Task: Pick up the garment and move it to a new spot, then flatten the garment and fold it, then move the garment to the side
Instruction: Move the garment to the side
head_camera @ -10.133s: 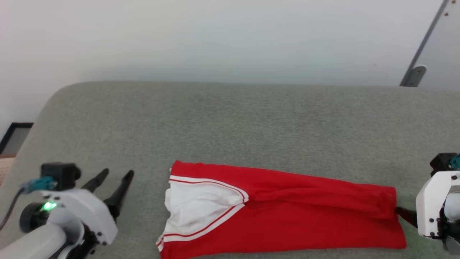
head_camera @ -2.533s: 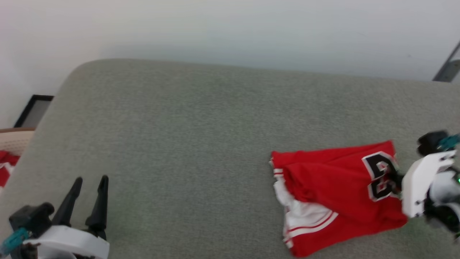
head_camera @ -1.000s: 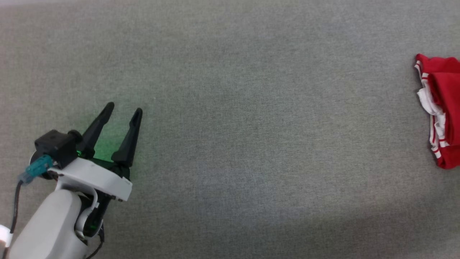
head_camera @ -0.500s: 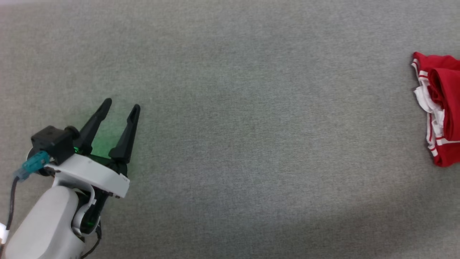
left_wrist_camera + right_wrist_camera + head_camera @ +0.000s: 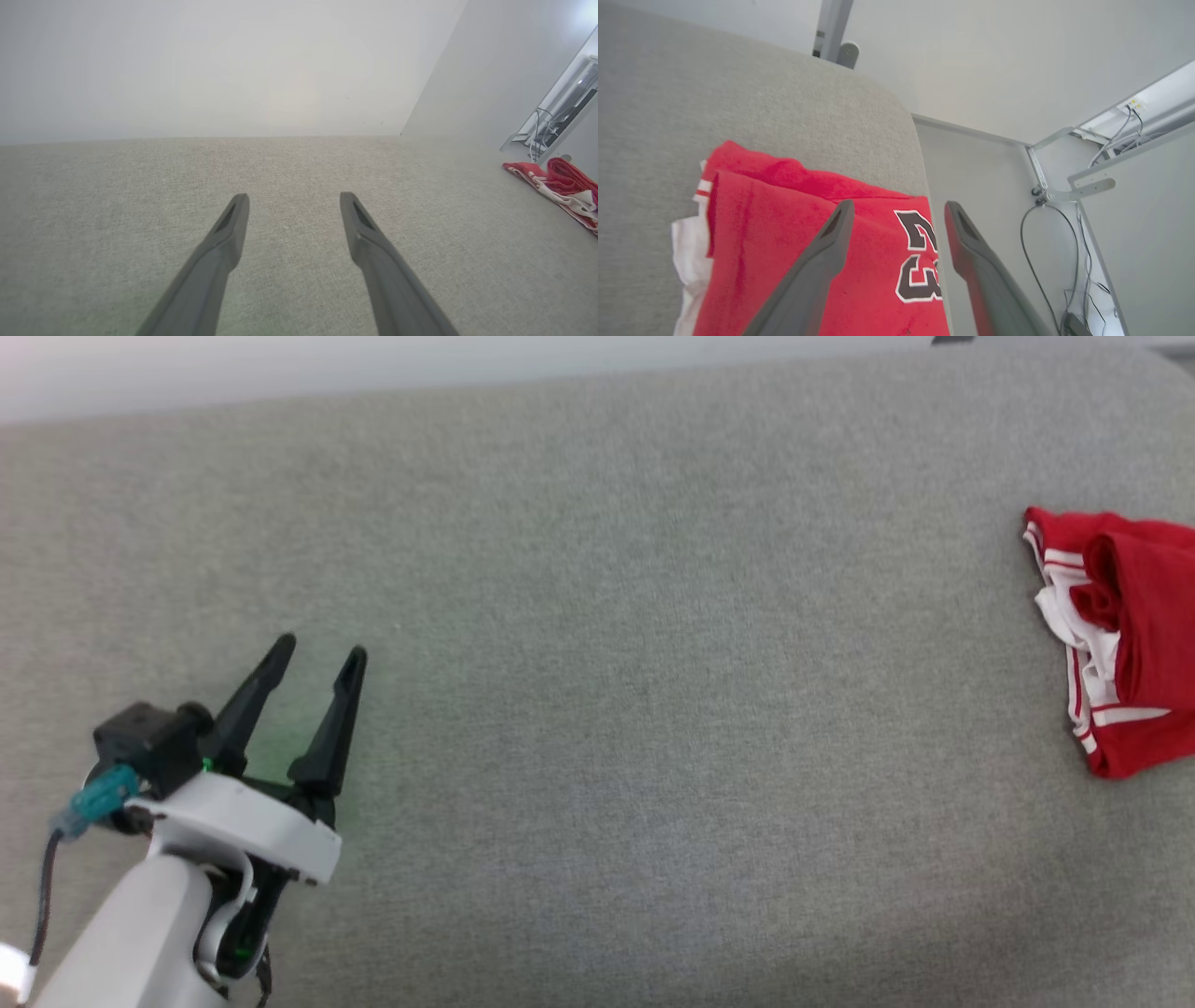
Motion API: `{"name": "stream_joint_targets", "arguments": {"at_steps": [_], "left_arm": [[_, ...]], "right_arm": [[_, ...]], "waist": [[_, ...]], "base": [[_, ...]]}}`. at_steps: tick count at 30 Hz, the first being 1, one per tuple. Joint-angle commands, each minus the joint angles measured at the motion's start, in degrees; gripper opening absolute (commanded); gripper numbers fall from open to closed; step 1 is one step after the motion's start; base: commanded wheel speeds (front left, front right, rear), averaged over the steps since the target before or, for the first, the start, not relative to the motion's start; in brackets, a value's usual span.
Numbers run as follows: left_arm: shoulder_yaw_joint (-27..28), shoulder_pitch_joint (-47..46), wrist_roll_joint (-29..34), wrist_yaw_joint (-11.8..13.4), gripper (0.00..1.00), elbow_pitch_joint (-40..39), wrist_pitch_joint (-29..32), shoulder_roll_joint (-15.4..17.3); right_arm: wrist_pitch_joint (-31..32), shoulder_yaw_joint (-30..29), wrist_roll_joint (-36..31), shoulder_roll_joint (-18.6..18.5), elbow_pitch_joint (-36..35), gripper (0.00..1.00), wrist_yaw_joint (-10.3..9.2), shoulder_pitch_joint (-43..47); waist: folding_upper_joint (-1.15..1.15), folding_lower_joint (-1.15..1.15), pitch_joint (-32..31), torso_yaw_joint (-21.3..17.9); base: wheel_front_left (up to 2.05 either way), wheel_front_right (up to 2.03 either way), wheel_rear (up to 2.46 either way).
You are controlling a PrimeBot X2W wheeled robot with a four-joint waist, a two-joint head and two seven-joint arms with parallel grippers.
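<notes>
1. Garment (image 5: pixel 1116 644): lies as a folded bundle at the far right end of the grey padded surface (image 5: pixel 597 728), well apart from the middle. The head view's right border cuts it off.
2. Right wrist view: a red layer is on top with the black number 23 (image 5: pixel 919 255) facing up. A white sleeve (image 5: pixel 689 266) and striped trim poke out at the bundle's left side. The numbered end sits right at the surface's edge, near its rounded corner; cannot tell whether it overhangs.
3. Right gripper (image 5: pixel 900 205): fingers spread wide above the numbered end, nothing between them. The cloth lies slack beneath, so no grip on it.
4. Left gripper (image 5: pixel 321 647): fingers apart and empty, low over bare surface at the left, well apart from the garment.
5. Progress, as a judgement: pick-up, flattening and folding look done, since the bundle is compact and layered. The move to the side looks done too, given where it lies.
6. Left to do: little. The right arm needs to draw clear without dragging the cloth. The fold is loose with uneven edges, and this close to the edge a snag could pull it off.
</notes>
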Motion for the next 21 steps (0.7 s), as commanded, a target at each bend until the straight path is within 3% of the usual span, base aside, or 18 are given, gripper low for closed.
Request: {"name": "stream_joint_targets", "arguments": {"at_steps": [1, 13, 21], "left_arm": [[0.8, 1.6, 0.1, -0.1, 1.0, 0.2, -0.2, -0.3], [4.1, 8.6, 1.3, 0.0, 1.0, 1.5, -0.2, -1.9], [7.7, 15.4, 2.2, 0.8, 1.0, 1.1, -0.2, -2.6]], "right_arm": [[-1.4, -0.1, 0.5, 1.0, -0.2, 1.0, -0.1, 0.2], [-11.1, 0.3, 0.4, 8.1, -2.4, 1.0, -0.1, 5.7], [-17.4, 1.8, 3.9, 11.6, -4.3, 1.0, -0.1, 13.3]], "waist": [[0.0, 0.0, -3.1, 1.4], [0.0, 0.0, -11.9, 6.0], [0.0, 0.0, -17.3, 9.1]], "base": [[0.0, 0.0, 0.0], [0.0, 0.0, 0.0], [0.0, 0.0, 0.0]]}}
